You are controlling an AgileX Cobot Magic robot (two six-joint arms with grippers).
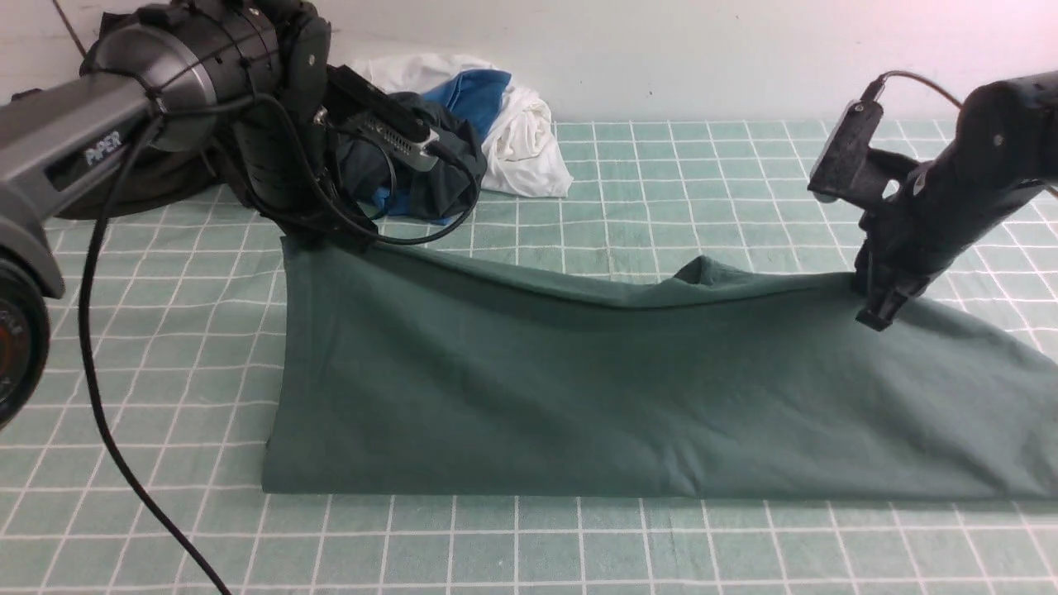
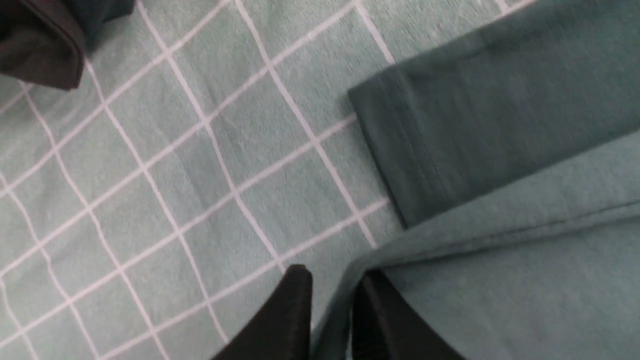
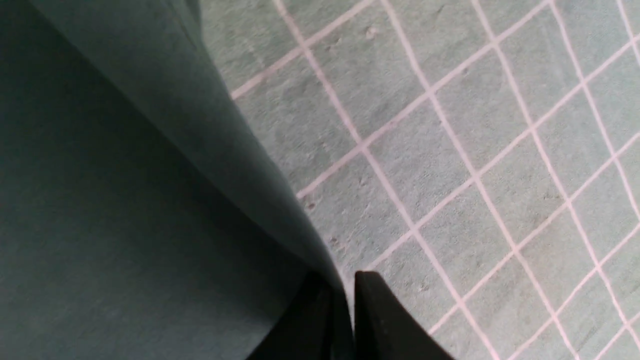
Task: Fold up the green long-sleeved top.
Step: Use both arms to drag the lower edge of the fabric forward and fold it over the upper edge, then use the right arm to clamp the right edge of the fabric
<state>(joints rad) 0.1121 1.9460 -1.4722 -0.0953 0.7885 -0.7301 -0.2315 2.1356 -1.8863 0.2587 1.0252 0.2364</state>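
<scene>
1. Large teal-green cotton long-sleeved top (image 1: 579, 397), folded lengthwise, lies across the green grid-patterned worktop (image 1: 496, 545).
2. Right gripper (image 1: 878, 310): fingers slightly parted, the top's raised far edge between them.
3. Left gripper (image 2: 332, 300): fingers (image 2: 292, 315) slightly parted astride the top's far corner.
4. Crumpled white-and-blue clothes pile (image 1: 504, 124) lies beyond.

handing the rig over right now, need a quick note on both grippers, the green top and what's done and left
Left gripper: fingers astride the far left edge of the large muted teal-green cotton top, a small gap showing; grip unclear.
Right gripper: fingers nearly together with the far right edge between them; grip unclear.
Top: on the green checked table cloth, folded over lengthwise into a long band, far edge raised.
Left: lay the edge flat, fold the band shorter.
Pile of other clothes at the back, untouched.
</scene>
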